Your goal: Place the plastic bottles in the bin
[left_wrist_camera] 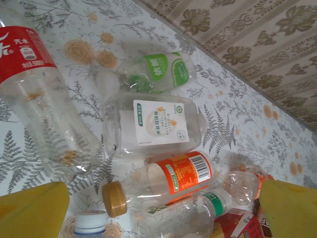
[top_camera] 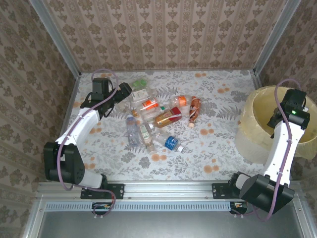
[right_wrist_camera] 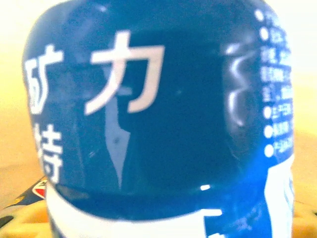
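Roughly ten bottles [top_camera: 158, 119] lie heaped at the middle of the table [top_camera: 218, 148], several of them crushed. The bin [top_camera: 250, 141] stands at the table's 3 o'clock edge, well apart from the heap.

The left claw [top_camera: 124, 91] sits at the heap's 10 o'clock, aimed toward 3 o'clock. Its wrist view shows the yellow fingers [left_wrist_camera: 32, 210] spread wide and gripping nothing. Ahead of them lies an orange bottle [left_wrist_camera: 181, 173] with a gold cap. A white-label bottle [left_wrist_camera: 158, 124] is just past it at 12 o'clock, and a green bottle [left_wrist_camera: 161, 69] beyond that. A red bottle [left_wrist_camera: 34, 99] lies off at 9 o'clock.

The right claw [top_camera: 277, 120] hangs over the bin's mouth. Its wrist view has a blue bottle [right_wrist_camera: 158, 124] pressed close to the lens, with the bin's yellow bag [right_wrist_camera: 12, 99] behind it. The fingers are hidden there and in the top view, but the claw stands just over half open and is opening; I cannot tell whether it grips this bottle.
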